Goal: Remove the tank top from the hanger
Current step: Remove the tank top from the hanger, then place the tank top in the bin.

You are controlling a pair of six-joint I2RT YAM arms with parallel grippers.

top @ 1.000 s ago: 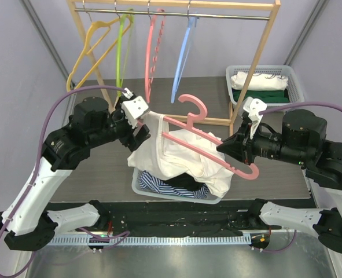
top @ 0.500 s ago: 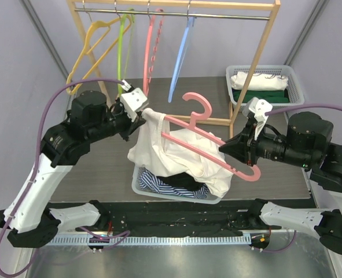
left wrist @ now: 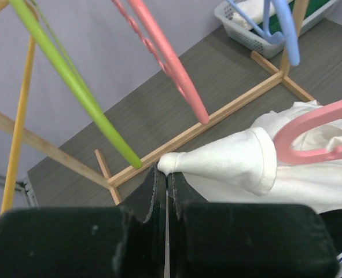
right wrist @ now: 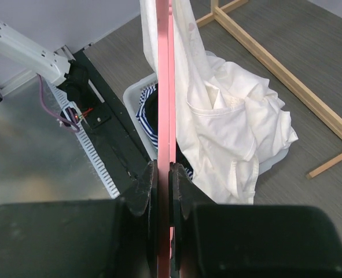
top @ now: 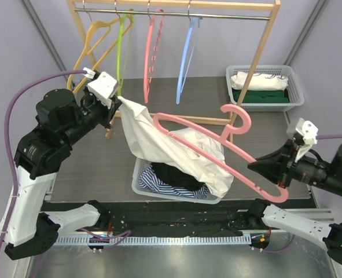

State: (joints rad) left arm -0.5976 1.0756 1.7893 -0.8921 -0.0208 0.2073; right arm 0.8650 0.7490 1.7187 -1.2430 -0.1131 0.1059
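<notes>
Tank top (top: 143,134) tauter, hanger (right wrist: 165,87) farther right.

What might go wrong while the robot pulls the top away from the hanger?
The left gripper pinches only a small corner of the top, so the cloth may slip free. The top is close to the bare end of the hanger, so pulling might snag or stretch it. That gripper is also close to the green hanger and might bump it.

Bright, even light; sharp frames
</notes>
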